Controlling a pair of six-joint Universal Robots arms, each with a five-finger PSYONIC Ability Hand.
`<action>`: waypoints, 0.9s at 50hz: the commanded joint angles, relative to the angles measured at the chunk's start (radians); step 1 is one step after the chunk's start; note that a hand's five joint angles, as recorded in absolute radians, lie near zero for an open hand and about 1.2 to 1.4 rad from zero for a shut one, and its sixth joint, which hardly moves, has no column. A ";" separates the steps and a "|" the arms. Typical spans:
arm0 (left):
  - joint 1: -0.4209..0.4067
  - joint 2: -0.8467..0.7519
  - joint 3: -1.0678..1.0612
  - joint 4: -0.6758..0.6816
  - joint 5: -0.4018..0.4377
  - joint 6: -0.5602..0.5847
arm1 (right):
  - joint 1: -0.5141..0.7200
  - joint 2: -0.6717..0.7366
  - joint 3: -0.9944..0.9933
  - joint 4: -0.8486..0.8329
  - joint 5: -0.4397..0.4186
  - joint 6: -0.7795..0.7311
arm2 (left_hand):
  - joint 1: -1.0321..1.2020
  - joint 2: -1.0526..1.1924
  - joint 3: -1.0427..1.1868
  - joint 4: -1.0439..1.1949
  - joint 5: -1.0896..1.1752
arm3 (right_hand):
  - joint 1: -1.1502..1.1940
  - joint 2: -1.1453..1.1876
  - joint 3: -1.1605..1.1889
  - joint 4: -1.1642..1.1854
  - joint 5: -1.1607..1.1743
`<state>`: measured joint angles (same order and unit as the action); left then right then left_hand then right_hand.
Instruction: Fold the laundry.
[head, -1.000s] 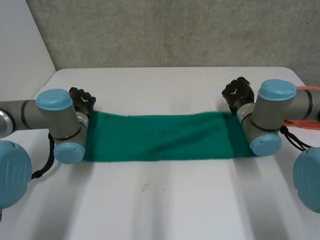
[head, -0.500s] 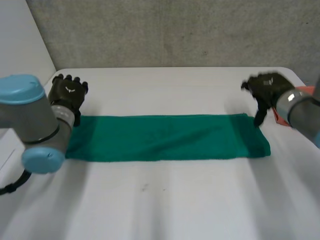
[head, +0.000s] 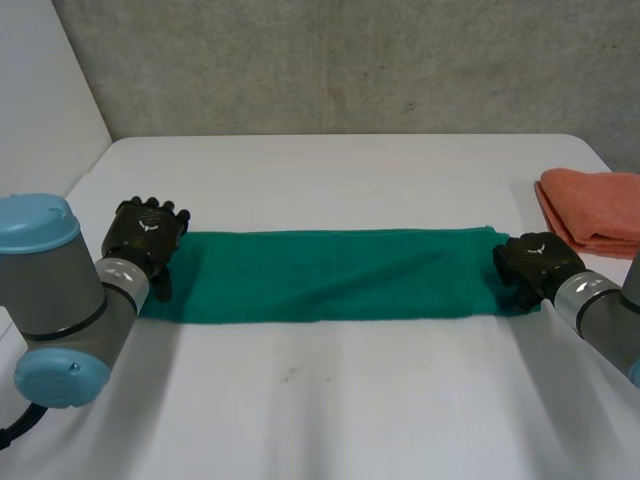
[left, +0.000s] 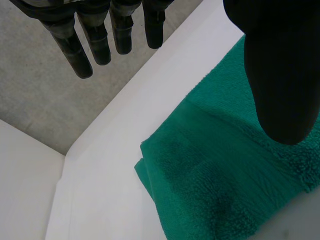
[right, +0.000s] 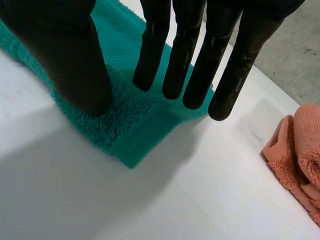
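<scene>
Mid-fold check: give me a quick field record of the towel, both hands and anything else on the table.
green towel: folded into a long strip, lying flat across the white table
left hand: at the green towel's left end, fingers straight, open
right hand: at the green towel's right end, over its corner, fingers straight, thumb down at the pile, open
grip: no pinch visible at either end
salmon towel: folded, on the table beyond the right hand, apart from the green towel
</scene>
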<state>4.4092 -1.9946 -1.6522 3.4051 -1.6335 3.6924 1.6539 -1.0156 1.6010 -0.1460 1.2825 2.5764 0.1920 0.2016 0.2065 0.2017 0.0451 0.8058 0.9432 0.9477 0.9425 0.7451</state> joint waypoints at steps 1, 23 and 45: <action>0.001 0.000 -0.003 0.008 0.000 0.000 | -0.008 0.029 -0.021 0.002 0.009 -0.005 | -0.014 -0.023 -0.028 -0.023 -0.041 | 0.590 0.453 0.449 0.454 0.477; 0.009 0.022 -0.012 0.008 -0.003 0.000 | -0.269 -0.078 0.091 0.135 -0.130 -0.160 | -0.014 -0.023 -0.028 -0.023 -0.041 | 0.490 0.352 0.348 0.353 0.376; 0.016 0.023 -0.023 0.011 -0.005 0.000 | -0.237 -0.084 0.080 0.039 -0.281 -0.056 | -0.014 -0.023 -0.028 -0.023 -0.041 | -0.204 -0.341 -0.346 -0.341 -0.318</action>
<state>4.4238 -1.9702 -1.6737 3.4150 -1.6381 3.6923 1.3939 -1.0999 1.6987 -0.0952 0.9959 2.5151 0.1920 0.2015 0.2065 0.2017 0.0451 0.4890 0.5582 0.5542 0.5554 0.3790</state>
